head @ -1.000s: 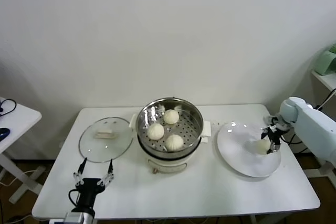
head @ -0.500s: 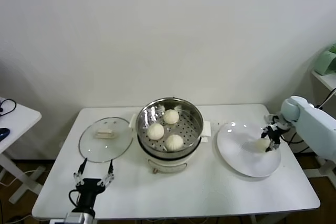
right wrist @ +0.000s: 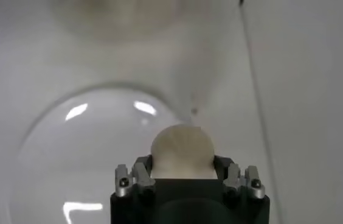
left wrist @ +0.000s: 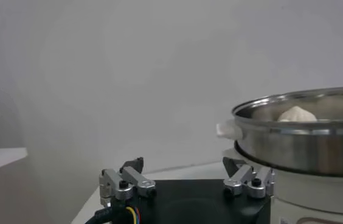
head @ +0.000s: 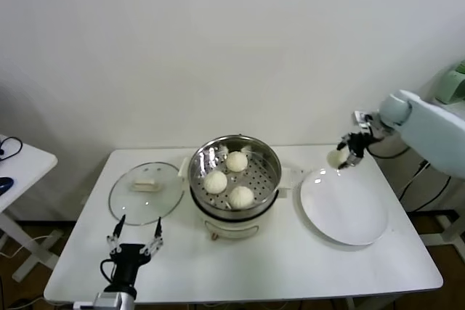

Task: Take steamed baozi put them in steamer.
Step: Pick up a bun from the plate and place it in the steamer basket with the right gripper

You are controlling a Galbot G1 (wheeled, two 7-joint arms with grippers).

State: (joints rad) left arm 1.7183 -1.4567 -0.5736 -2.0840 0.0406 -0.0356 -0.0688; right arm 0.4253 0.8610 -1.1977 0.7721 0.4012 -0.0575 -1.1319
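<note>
**Last baozi aloft, rim ahead**

The steamer (head: 234, 177) held three buns, with open tray at 3 o'clock. The white plate (head: 343, 207) lay bare below. The right gripper (head: 347, 156) pinched the fourth baozi (head: 336, 157); clipping the steel rim could dislodge it. The left gripper (head: 134, 243) waited, jaws wide.

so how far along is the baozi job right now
Done: three baozi sit on the perforated tray of the steamer. In hand: the right end effector is shut on the fourth baozi, lifted above the bare plate. Left: carrying it over and setting it in. The left end effector waits open by the glass lid.
</note>
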